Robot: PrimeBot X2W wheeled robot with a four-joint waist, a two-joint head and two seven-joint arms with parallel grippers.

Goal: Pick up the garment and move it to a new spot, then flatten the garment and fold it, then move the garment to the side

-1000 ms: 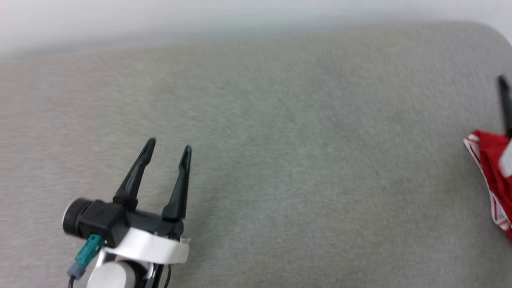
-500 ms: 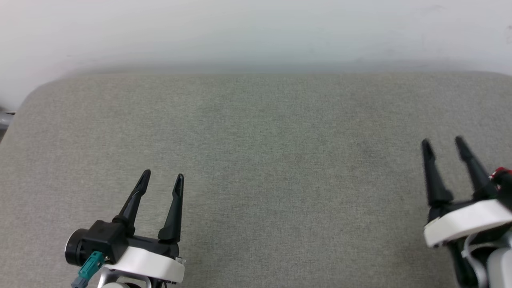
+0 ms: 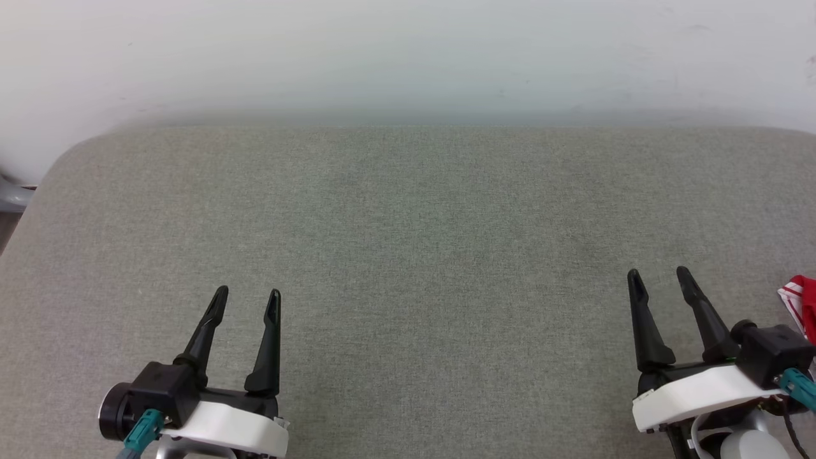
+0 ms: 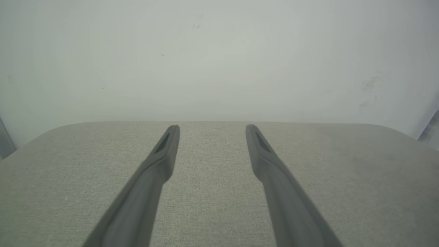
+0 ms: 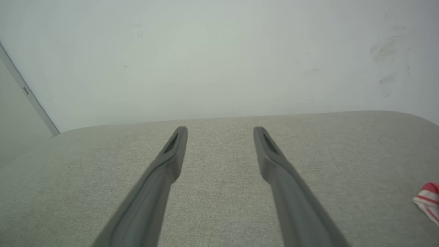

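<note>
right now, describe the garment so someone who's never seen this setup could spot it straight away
Take the wide grey fabric surface below the pale wall and follow it to the head view's right edge. Just past the open right gripper, a bit of the garment peeks in. It is the sole bright red thing there, edged with red-and-white stripes.
</note>
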